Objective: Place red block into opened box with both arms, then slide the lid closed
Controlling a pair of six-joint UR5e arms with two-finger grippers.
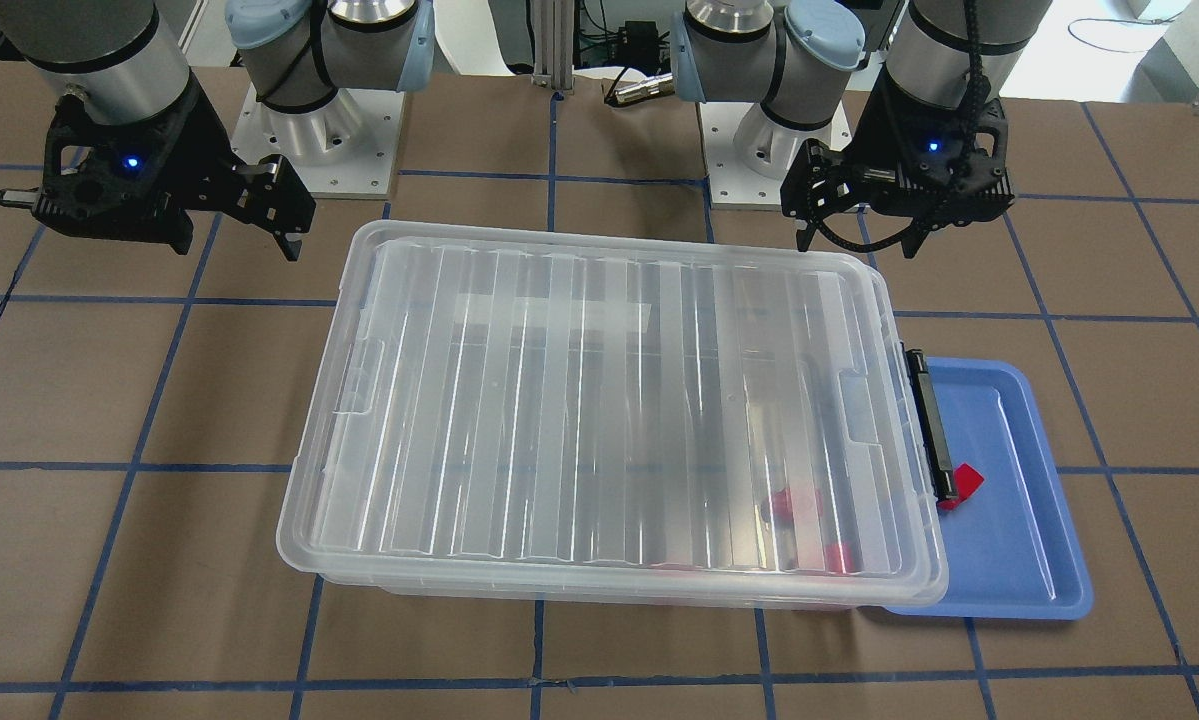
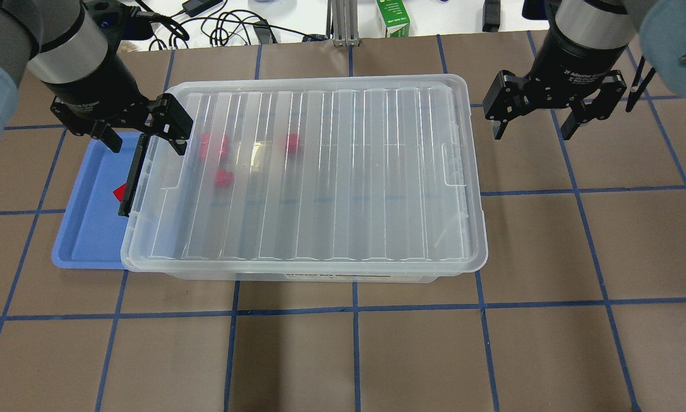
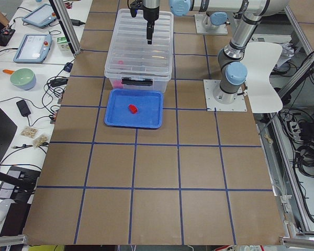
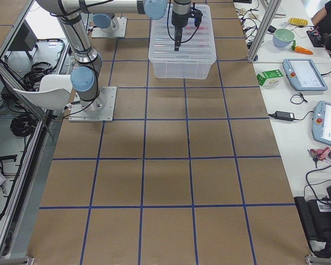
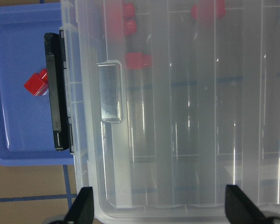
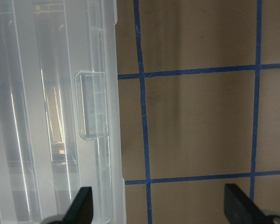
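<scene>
The lid (image 2: 320, 171) is laid shut on the box (image 2: 302, 276). A red block (image 2: 290, 143) is seen inside, near the latch end. The left gripper (image 2: 145, 140) is held open over that end, and the right gripper (image 2: 530, 130) is held open beside the opposite end.

1. I see bright, even light from above in every view; shadows on the table (image 2: 343, 355) are faint and soft-edged.
2. White glare streaks run along the lid (image 2: 320, 171) ribs, with one hot patch in the overhead view.
3. Both wrist views are slightly soft.
</scene>
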